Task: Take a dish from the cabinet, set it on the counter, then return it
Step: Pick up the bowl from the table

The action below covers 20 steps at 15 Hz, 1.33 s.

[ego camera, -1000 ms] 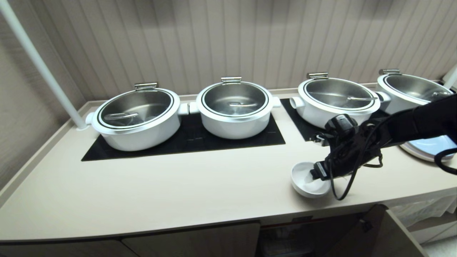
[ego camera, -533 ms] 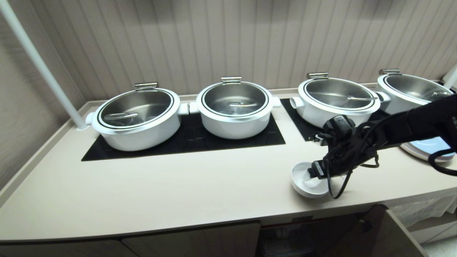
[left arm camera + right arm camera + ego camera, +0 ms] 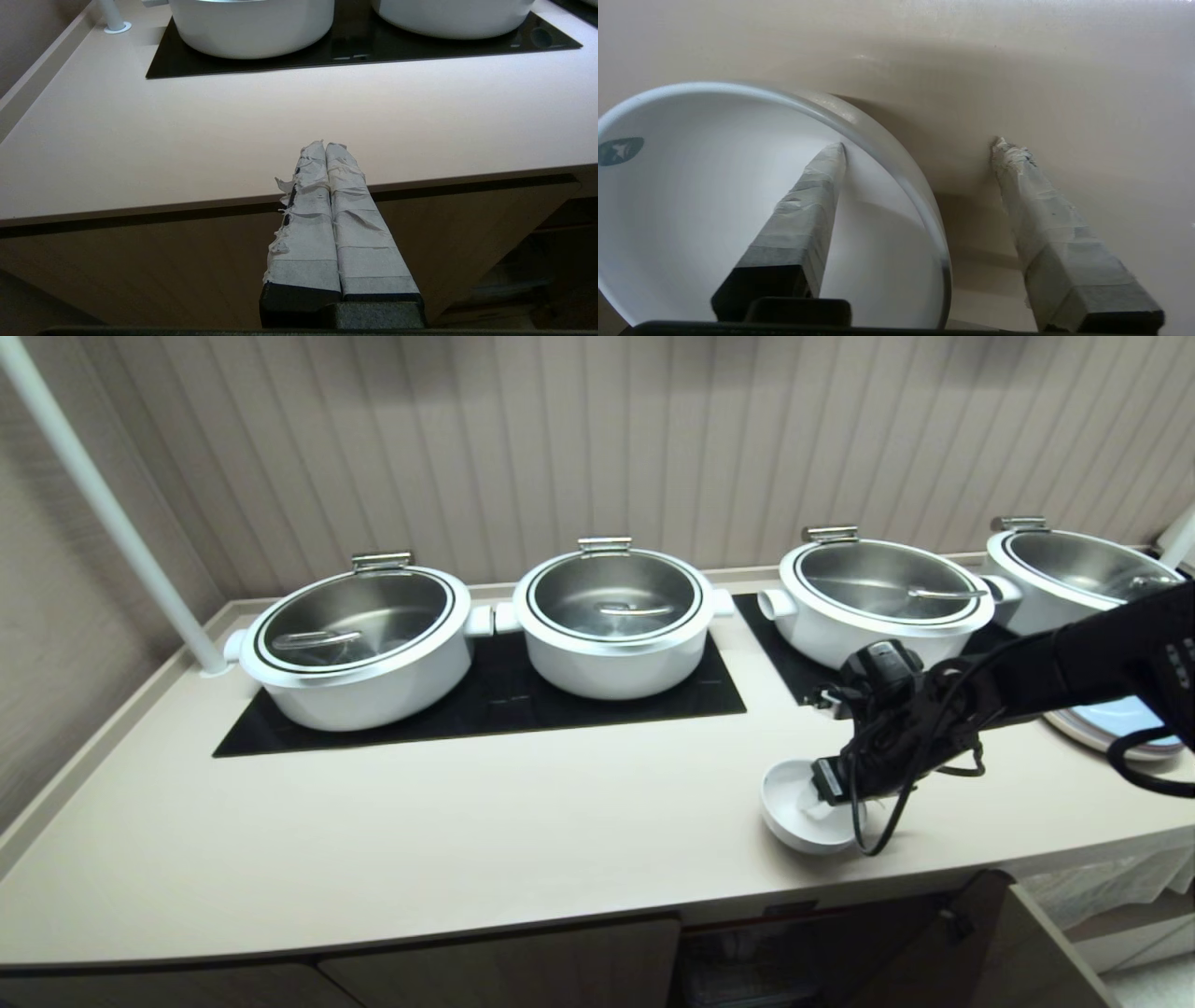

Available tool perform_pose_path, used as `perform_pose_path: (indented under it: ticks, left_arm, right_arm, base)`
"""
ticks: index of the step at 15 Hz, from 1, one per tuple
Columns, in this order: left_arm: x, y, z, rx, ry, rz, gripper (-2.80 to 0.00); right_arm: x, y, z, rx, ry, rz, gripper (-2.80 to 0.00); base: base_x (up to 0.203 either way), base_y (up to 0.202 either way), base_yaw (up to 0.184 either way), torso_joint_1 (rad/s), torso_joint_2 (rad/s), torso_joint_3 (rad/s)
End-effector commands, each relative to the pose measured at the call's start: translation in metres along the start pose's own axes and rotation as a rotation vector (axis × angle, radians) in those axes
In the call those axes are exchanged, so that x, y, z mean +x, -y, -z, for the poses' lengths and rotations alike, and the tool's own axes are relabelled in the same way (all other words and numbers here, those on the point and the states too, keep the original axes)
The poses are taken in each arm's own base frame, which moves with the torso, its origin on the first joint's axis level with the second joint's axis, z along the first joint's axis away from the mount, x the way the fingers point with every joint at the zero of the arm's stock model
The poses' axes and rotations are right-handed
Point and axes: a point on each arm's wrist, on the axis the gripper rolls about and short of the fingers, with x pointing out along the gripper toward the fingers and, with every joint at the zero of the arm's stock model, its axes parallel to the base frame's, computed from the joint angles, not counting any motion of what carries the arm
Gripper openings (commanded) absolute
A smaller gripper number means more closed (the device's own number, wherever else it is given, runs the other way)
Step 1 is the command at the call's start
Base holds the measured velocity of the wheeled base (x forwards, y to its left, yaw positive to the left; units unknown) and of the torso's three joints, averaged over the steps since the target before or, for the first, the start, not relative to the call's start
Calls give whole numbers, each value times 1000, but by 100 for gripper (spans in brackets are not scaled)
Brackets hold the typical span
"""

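Your white bowl [image 3: 801, 810] sits near the counter's [image 3: 467, 840] front edge, toward its right end: glossy, deep, w/ a small grey mark inside. R gripper [image 3: 920, 144] straddles its rim, spread, one finger inside, one outside. L gripper [image 3: 325, 148] is pressed together before that edge.

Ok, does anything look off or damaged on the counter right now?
Nothing is spilled or broken. The dish sits upright on the counter, right gripper straddling its rim. Only oddity: frayed tape on the left gripper fingers.
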Motion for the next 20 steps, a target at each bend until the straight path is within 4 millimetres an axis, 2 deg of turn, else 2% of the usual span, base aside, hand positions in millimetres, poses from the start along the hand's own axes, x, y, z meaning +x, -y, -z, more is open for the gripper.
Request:
perform_pose_path:
  ticks: [1, 14, 20]
  left_arm:
    - [0, 0, 0, 0, 1, 0, -280]
    - [0, 0, 0, 0, 0, 0, -280]
    - [0, 0, 0, 0, 0, 0, -280]
  right_arm:
    - [-1, 0, -4, 0, 15, 0, -280]
    - [-7, -1, -8, -1, 41, 0, -280]
    - [-22, -12, -7, 133, 59, -16, -280]
  base:
    - [0, 0, 0, 0, 0, 0]
    - [0, 0, 0, 0, 0, 0]
    - [0, 0, 0, 0, 0, 0]
